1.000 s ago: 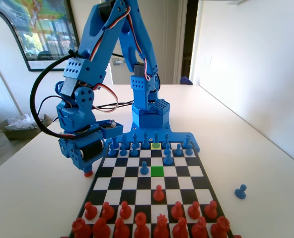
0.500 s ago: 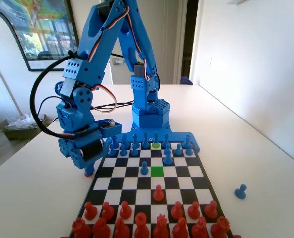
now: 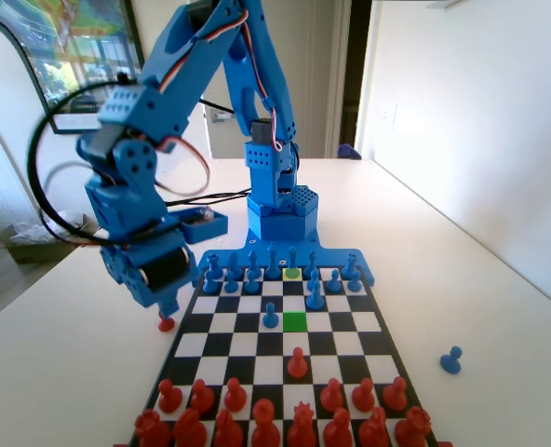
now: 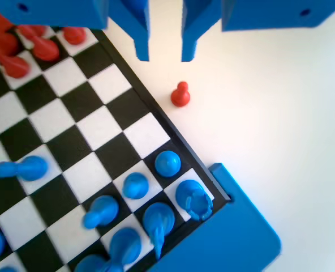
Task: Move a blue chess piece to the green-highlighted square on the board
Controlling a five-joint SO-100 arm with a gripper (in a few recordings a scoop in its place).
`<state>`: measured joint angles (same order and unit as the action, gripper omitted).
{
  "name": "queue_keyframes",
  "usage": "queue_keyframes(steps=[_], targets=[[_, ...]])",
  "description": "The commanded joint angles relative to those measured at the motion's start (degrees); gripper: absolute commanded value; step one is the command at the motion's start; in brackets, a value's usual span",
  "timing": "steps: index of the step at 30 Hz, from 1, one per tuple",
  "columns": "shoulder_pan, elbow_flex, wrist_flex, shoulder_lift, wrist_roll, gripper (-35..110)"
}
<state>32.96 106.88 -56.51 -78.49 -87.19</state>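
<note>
Since the earlier fixed-view frames, the blue arm's wrist has swung up and towards the left of the picture, leaving a small red plastic pawn (image 3: 167, 323) standing alone on the white table (image 3: 52, 372) just off the board's left edge, below the gripper (image 3: 168, 303).

Largest in the scene is the flat black-and-white checkered board (image 3: 257, 349) with its black edge, running up the lower middle of the fixed view. Red pieces crowd its near rows, blue ones its far rows by the arm's base. Next comes the gripper itself: in the wrist view its two blue jaws hang from the top edge with a clear gap between them and nothing held, so it is parted and empty (image 4: 161, 55). The red pawn (image 4: 180, 95) sits just below that gap, apart from the jaws, which suggests it was set aside as a captured piece.

The bright green-highlighted square (image 3: 295, 321) lies near the board's centre and is bare. The slim blue piece with a narrow stem and knobbed top (image 3: 315, 296), probably the one to move, stands just up and right of it. A stray blue pawn (image 3: 451, 359) rests on the table at the right.
</note>
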Motion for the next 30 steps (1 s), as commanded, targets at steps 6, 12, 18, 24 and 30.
queue_keyframes(steps=[6, 12, 18, 24, 30], targets=[[-7.6, 2.8, -7.4, -21.6, 1.5, 5], [-16.8, 10.1, -8.4, -31.3, 4.5, 5], [-22.1, 20.0, -8.3, -40.0, 4.0, 6], [-24.8, 29.4, -7.2, -46.8, 3.2, 6], [-25.5, 35.0, -4.5, -50.4, 5.2, 6]])
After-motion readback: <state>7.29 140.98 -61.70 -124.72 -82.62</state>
